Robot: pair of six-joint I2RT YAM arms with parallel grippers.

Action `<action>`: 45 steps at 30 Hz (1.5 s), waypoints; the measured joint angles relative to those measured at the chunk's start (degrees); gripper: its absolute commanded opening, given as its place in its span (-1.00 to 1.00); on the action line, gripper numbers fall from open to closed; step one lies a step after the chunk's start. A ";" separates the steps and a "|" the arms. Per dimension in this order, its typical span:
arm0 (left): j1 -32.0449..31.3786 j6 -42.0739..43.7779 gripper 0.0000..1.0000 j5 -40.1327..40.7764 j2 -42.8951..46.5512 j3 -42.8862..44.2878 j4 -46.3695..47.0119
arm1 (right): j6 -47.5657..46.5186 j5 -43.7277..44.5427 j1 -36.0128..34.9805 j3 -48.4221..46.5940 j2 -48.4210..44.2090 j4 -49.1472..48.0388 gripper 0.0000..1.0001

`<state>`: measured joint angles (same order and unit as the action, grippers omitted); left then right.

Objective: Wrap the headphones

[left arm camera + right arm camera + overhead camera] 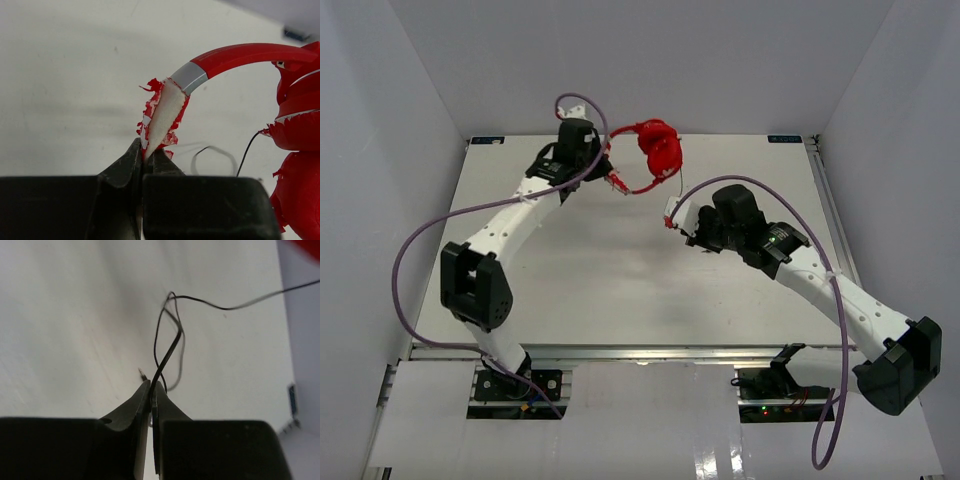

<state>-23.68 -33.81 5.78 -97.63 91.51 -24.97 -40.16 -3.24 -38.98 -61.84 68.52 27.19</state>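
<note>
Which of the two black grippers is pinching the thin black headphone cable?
The right gripper, shut on the cable; the left gripper clamps the red headphones' frayed white-padded headband end instead.

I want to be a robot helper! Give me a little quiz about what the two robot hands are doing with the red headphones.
1. True or false: the left gripper is shut on the frayed headband end of the headphones.
2. What does the right gripper pinch? A) a spoon B) the thin cable C) a sock
3. Fill in: that cable is coloured ____.
Key: 1 true; 2 B; 3 black.
</note>
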 measured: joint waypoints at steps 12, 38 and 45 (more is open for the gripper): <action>-13.35 11.29 -1.00 1.93 -10.34 -10.50 -2.22 | -12.54 20.71 0.40 -9.77 3.82 5.88 -0.85; -13.99 24.77 -1.00 20.59 1.20 -14.28 5.84 | -20.87 -1.64 7.47 -15.02 -8.70 16.57 -0.79; -13.99 33.96 -1.00 31.53 7.03 -15.91 8.21 | -24.18 1.10 7.47 -15.63 -8.93 16.11 -0.78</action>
<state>-37.67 0.14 37.31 -90.60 75.60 -16.76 -64.35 -2.14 -31.51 -77.47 59.59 43.30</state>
